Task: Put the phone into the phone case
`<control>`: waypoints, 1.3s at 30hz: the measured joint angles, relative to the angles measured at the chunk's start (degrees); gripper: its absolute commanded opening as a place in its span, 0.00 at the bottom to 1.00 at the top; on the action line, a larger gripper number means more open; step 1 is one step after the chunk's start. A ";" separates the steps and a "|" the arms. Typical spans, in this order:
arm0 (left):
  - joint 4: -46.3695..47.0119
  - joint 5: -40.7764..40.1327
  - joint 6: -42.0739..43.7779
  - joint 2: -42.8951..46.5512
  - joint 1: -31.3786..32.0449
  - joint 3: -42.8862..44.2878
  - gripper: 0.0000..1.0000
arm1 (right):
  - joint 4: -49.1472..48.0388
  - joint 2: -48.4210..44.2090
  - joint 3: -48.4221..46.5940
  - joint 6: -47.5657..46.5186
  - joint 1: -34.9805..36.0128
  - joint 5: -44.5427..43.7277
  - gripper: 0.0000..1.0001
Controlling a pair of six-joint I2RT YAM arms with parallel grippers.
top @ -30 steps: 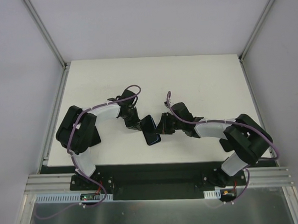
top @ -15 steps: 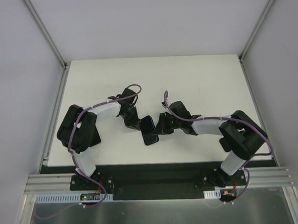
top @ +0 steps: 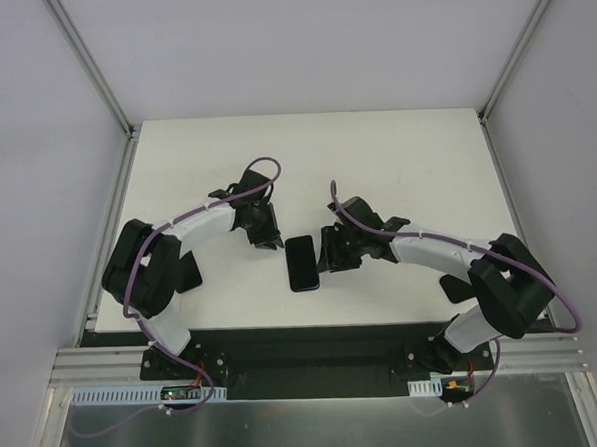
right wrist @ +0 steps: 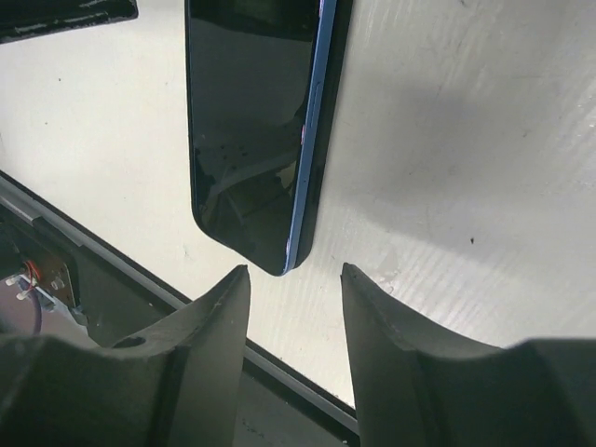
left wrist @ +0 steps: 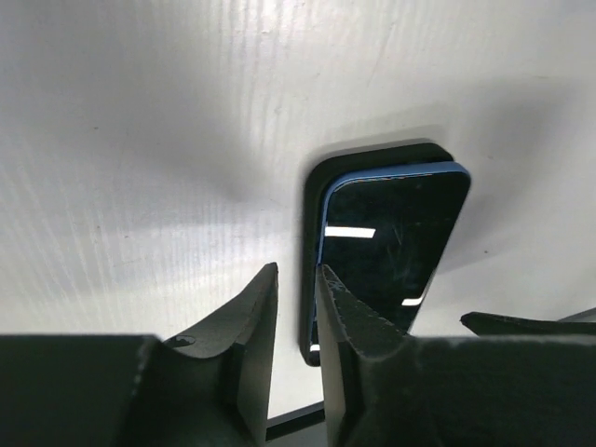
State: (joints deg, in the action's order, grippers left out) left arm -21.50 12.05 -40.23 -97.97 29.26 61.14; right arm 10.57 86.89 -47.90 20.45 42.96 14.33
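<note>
Top external: the phone [top: 302, 262] is lying flat on the table [top: 405, 158], screen up, resting on top of the case [left wrist: 311, 223], whose black rim is showing beside its blue edge. The left gripper [top: 275, 244] is hovering just beside it, fingers barely parted, gripping nothing. The right gripper [top: 326, 256] is gaping wider, also empty.

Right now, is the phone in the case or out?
Out: the phone lies screen-up on top of the black phone case. Fully snapped in? No; its blue edge shows.

Right wrist view's edge crops the phone [right wrist: 247, 121].
</note>
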 measured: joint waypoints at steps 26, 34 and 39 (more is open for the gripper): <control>2.86 7.69 2.34 -6.08 0.33 1.97 0.28 | -8.35 10.34 -1.16 -0.83 -4.09 8.57 0.23; 5.01 8.52 2.08 -5.95 0.74 0.46 0.21 | -12.15 10.14 0.66 0.42 -4.02 9.31 0.20; 7.26 9.22 0.87 -4.72 0.81 -1.86 0.17 | -12.70 8.15 2.84 0.52 -4.02 8.46 0.40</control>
State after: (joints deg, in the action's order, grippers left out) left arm -14.24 21.28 -39.35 -102.69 30.06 59.29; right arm -2.13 95.04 -45.06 20.97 38.94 22.79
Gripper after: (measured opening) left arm 0.193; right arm 0.303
